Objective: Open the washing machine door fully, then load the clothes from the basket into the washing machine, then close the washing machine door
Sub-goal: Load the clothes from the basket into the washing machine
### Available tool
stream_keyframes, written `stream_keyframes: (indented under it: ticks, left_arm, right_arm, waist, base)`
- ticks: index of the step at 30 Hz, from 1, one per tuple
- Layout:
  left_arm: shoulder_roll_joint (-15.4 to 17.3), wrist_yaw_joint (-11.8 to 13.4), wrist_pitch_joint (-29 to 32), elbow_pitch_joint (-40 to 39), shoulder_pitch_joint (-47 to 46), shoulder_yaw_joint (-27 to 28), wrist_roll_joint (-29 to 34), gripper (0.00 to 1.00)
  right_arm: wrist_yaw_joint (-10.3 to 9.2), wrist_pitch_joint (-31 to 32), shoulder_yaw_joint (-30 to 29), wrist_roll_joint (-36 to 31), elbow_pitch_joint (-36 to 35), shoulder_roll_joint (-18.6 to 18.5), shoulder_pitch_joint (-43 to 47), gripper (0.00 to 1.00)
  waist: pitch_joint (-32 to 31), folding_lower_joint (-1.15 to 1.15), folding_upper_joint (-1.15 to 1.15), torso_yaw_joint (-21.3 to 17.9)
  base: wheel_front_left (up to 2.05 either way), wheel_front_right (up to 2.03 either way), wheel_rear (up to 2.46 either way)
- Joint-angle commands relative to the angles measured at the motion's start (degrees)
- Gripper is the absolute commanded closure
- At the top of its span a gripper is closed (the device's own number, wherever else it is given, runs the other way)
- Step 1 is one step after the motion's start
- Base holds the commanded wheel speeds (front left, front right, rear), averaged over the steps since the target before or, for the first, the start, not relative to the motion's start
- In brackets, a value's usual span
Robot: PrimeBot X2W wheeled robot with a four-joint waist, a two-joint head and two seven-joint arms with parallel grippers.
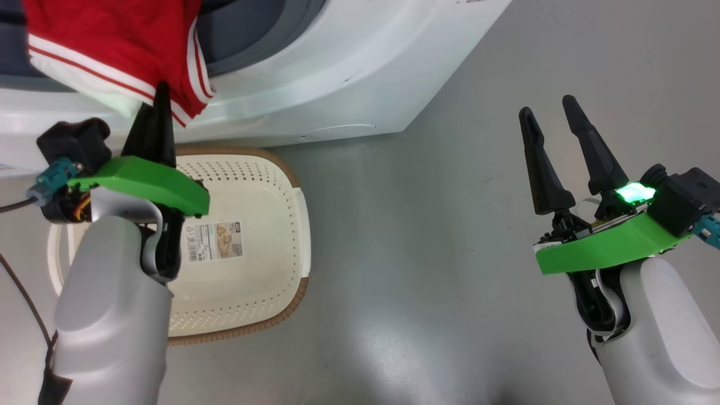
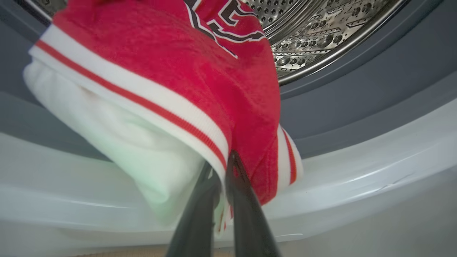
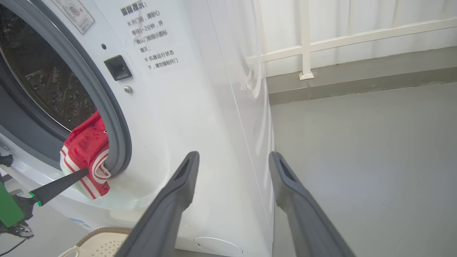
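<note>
Clamps left jaws on the clothes (image 1: 107,50), draped over the washing machine's (image 1: 315,95) lower opening rim; basket (image 1: 247,174) at the washing machine's foot. Holds right jaws apart, empty, off the washing machine's corner.

You see red clothes (image 1: 107,50) with white bands, and a thin red stripe runs along each band. In the left wrist view there are black and white letters on the red. The washer (image 1: 315,84) is white, its seal (image 3: 121,142) is grey, and the drum (image 2: 321,32) is shiny silver with rows of little holes. The basket (image 1: 253,174) is cream with dotted holes and a brown rim. Its sticker (image 1: 216,241) is white with black bars. The floor (image 1: 422,253) is grey. The left end effector (image 1: 162,90) and right end effector (image 1: 548,107) have black fingers (image 1: 543,169) and bright green bands.
</note>
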Motion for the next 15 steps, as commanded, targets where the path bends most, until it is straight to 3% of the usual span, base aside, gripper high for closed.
stream_keyframes:
  ticks: [1, 10, 15]
  left_arm:
    - [1.87, -0.13, -0.74, -1.85, -1.21, 1.01, 0.0, 1.0]
    - [3.88, 1.15, 1.47, -6.06, -4.98, 0.78, 0.68, 1.0]
    - [5.54, 1.32, 3.88, -3.69, -10.22, 0.13, 1.54, 1.0]
  right_arm:
    - [0.09, -0.27, 0.99, 0.06, -1.24, 0.14, 1.16, 0.0]
    - [0.09, -0.27, 1.28, 0.12, -1.28, 0.03, 1.15, 0.0]
    - [0.09, -0.27, 1.65, 0.35, -1.26, 0.06, 0.73, 0.0]
  waist:
    - [0.01, 0.0, 0.0, 0.14]
    - [0.14, 0.0, 0.0, 0.26]
    - [1.1, 0.0, 0.0, -0.46]
  base:
    - [0.0, 0.0, 0.0]
    - [0.0, 0.0, 0.0]
    - [0.0, 0.0, 0.0]
